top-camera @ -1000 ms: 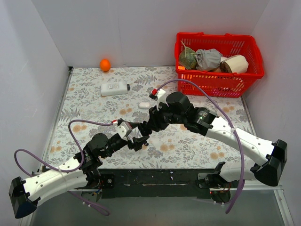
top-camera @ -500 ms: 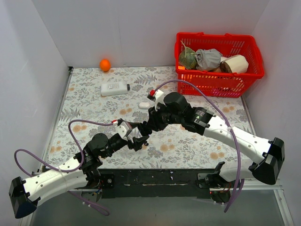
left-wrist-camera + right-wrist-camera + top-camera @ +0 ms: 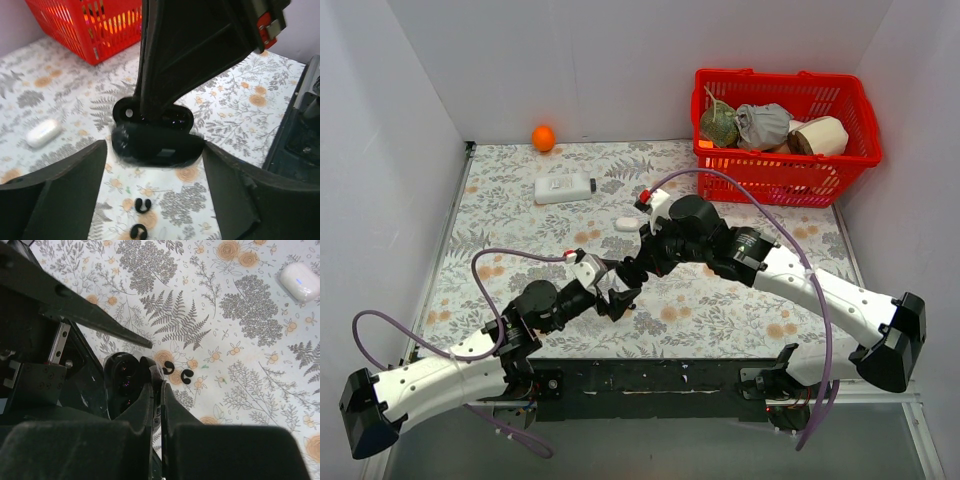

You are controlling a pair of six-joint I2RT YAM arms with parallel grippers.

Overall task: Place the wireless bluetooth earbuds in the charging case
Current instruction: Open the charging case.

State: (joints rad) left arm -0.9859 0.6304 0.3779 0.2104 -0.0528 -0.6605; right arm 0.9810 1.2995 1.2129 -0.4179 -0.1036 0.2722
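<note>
Wireless bluetooth earbuds [image 3: 170, 369] on floral table [image 3: 250, 315]; charging case [image 3: 155, 145] in right claw

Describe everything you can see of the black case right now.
The black case is a glossy, rounded oval shell, plastic by the look of it, and appears open with its dark inside facing up. It sits between the left gripper's fingers, which are opening away from its two ends. The shut right gripper holds it by the lid and hides part of the inside. It is held up above the floral cloth. Two earbuds lie on the cloth below it.
</note>
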